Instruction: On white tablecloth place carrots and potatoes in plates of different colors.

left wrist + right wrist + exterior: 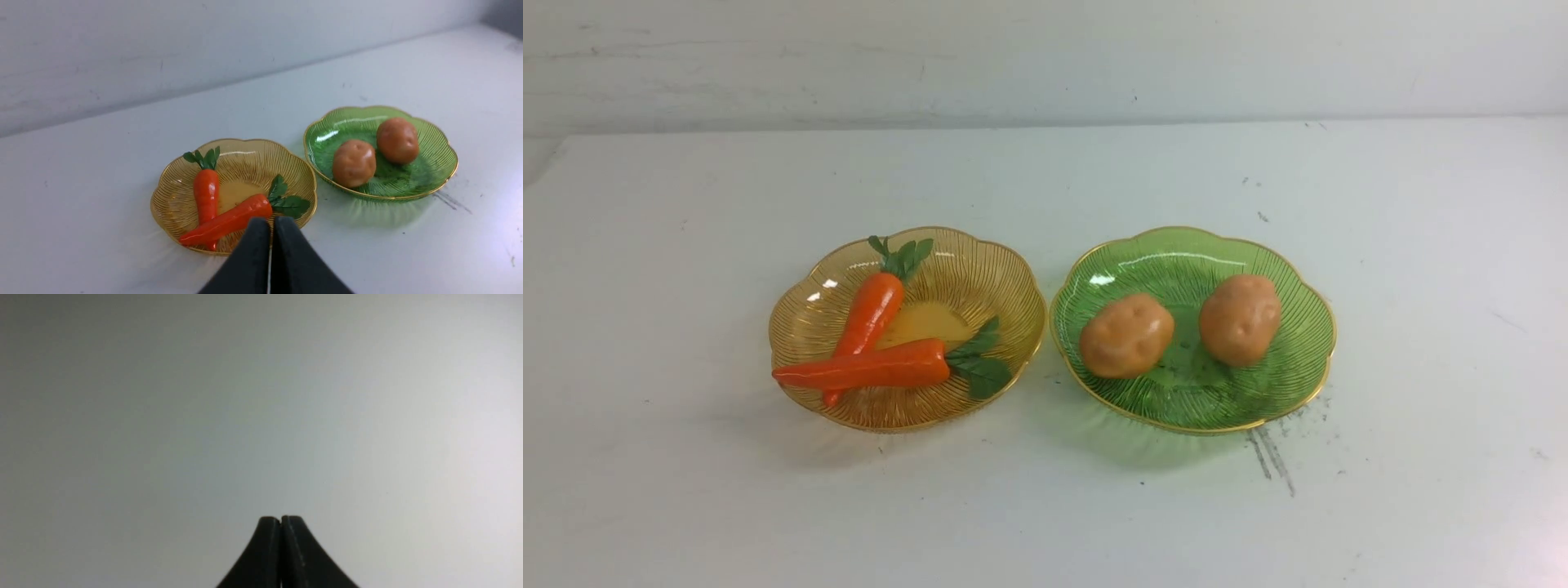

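Two orange carrots (870, 314) (866, 369) lie crossed in the amber-yellow plate (1005, 282) on the white tablecloth (1045, 506). Beside it to the right stands the green plate (1298, 359), holding two tan potatoes (1127, 335) (1240, 318). Neither arm shows in the front view. In the left wrist view my left gripper (271, 220) is shut and empty, hanging back from the near rim of the amber plate (171, 204), with the carrots (206, 192) (229, 220) beyond its tips. My right gripper (281, 518) is shut with nothing in it, tilted upward and facing a blank pale surface.
A pale wall (1045, 57) closes off the far edge of the cloth. Grey scuff streaks (1270, 453) mark the cloth just in front of the green plate.
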